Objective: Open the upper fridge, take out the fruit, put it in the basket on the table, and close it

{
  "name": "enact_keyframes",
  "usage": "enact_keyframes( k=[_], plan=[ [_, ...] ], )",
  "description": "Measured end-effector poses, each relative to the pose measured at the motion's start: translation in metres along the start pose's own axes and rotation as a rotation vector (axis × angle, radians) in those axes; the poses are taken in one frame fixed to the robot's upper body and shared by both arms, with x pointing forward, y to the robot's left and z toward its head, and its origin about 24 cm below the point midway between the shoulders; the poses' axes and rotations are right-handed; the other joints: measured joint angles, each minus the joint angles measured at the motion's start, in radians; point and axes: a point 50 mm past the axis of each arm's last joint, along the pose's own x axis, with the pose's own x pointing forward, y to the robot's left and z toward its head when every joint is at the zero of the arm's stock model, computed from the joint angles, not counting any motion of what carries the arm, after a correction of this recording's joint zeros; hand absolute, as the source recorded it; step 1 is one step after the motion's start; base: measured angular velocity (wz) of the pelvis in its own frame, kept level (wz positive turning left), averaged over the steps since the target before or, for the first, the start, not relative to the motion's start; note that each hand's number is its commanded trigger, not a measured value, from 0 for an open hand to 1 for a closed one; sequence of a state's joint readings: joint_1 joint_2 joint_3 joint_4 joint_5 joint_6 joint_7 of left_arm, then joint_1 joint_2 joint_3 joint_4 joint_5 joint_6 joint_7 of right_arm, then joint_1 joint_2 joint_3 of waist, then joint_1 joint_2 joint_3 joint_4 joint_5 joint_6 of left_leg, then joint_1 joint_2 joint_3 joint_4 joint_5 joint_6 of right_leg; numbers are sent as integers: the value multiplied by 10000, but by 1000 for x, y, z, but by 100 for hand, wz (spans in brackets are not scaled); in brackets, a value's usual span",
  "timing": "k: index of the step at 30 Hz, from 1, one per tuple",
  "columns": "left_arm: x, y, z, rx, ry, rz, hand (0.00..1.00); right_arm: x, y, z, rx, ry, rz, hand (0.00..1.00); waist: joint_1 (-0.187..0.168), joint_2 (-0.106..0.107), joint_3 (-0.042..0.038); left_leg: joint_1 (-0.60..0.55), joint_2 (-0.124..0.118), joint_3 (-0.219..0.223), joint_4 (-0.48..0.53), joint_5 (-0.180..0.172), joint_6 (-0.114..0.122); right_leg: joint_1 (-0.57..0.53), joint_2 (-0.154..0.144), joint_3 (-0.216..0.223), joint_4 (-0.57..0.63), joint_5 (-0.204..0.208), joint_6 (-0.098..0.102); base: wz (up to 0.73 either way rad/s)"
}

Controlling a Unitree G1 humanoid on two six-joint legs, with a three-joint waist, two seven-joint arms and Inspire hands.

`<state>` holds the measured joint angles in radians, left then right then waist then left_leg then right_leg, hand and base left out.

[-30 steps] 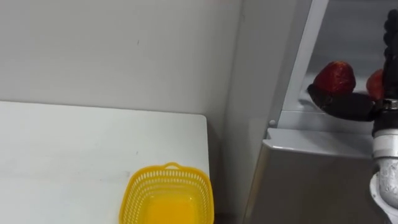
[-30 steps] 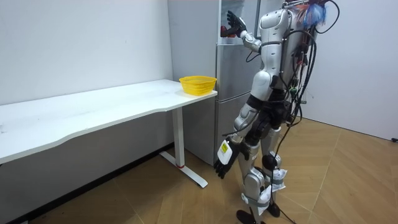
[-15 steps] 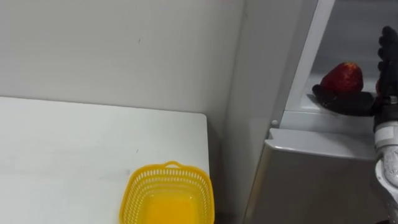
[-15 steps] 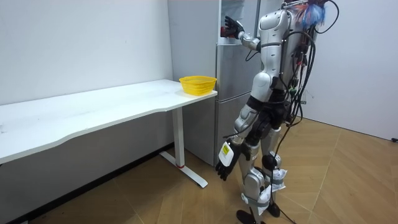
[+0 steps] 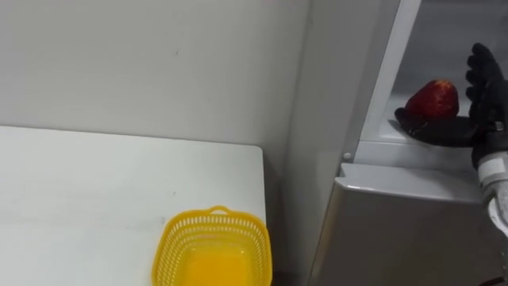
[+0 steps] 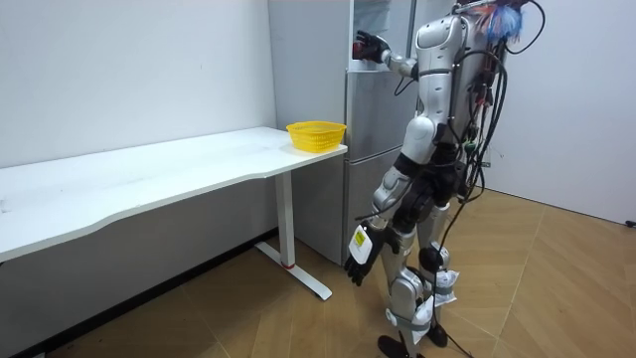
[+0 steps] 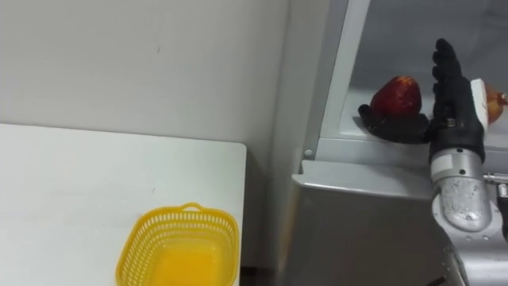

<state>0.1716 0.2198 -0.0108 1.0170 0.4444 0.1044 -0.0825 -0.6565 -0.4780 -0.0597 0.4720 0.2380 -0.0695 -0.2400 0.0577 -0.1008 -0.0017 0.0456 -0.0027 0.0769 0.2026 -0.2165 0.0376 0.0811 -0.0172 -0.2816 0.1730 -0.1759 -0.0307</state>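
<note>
You're reaching the right hand [image 7: 454,91] into the tall grey fridge [image 7: 357,230], fingers straight, just beside the rounded red fruit [image 7: 397,95] sitting on the upper shelf. Nothing is being gripped yet, so grasping and withdrawing are left. The left hand [image 6: 359,262] is hanging low.

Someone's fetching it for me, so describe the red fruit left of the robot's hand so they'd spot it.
Start at the grey fridge beside the white table; its upper compartment stands open. Inside, just left of the upright right hand, is the red fruit. Unlike the other red fruit, half hidden behind that hand, it is in full view.
</note>
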Motion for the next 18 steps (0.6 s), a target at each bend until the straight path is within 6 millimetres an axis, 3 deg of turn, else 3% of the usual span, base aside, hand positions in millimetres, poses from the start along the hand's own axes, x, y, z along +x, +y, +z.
enact_keyframes(
  k=[3, 17, 18],
  plan=[
    [0, 1, -1, -71, 37, 24, 0, 4, -1, -3, -84, 274, 273, 0, -7, -65, -45, 0, 3, 0, 21, -1, -1, 18, -2, -17, 8, 3, -5, 0],
    [0, 5, -6, -358, 503, 176, 0, 11, -21, -10, 1037, 1220, 1481, 0, 13, -84, -36, 6, 4, -177, 102, -2, -5, 133, -15, -212, 11, 11, -15, 3],
    [-1, 6, -7, -452, 560, 212, 0, 11, -24, -11, 991, 1297, 1580, 18, 22, -90, -38, 10, 2, -202, 111, -2, -5, 153, -15, -216, 11, 11, -15, 4]
  ],
)
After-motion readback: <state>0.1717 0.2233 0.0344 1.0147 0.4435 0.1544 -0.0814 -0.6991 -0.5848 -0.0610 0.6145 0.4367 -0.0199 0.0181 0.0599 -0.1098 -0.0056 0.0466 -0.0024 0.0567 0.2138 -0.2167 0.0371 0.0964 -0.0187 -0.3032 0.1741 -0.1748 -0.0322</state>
